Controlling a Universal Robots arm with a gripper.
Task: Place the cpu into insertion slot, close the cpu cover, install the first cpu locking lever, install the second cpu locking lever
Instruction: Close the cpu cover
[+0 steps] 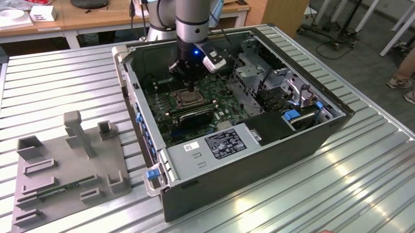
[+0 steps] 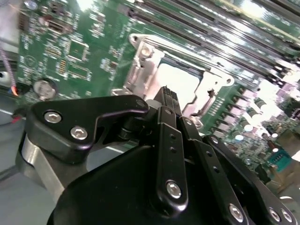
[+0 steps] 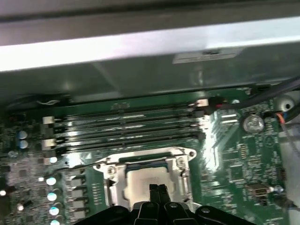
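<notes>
The cpu [image 3: 139,182] lies flat in the insertion slot on the green motherboard [image 3: 234,159], its pale metal top showing through the window of the cpu cover [image 3: 146,156]. The silvery cover [image 2: 140,70] lies down flat around the chip [image 2: 183,83]. My gripper [image 3: 158,189] hovers just above the near edge of the socket with its two black fingers pressed together and nothing between them. In the second wrist view the fingertips [image 2: 165,93] hang over the chip's edge. In the exterior view the gripper [image 1: 187,81] reaches down into the open computer case over the socket [image 1: 188,99].
Several dark memory slots [image 3: 126,124] run along one side of the socket. The case walls [image 1: 259,160] and a metal drive cage [image 1: 272,82] enclose the board. A grey fixture block [image 1: 68,165] sits on the slatted table at the exterior view's left.
</notes>
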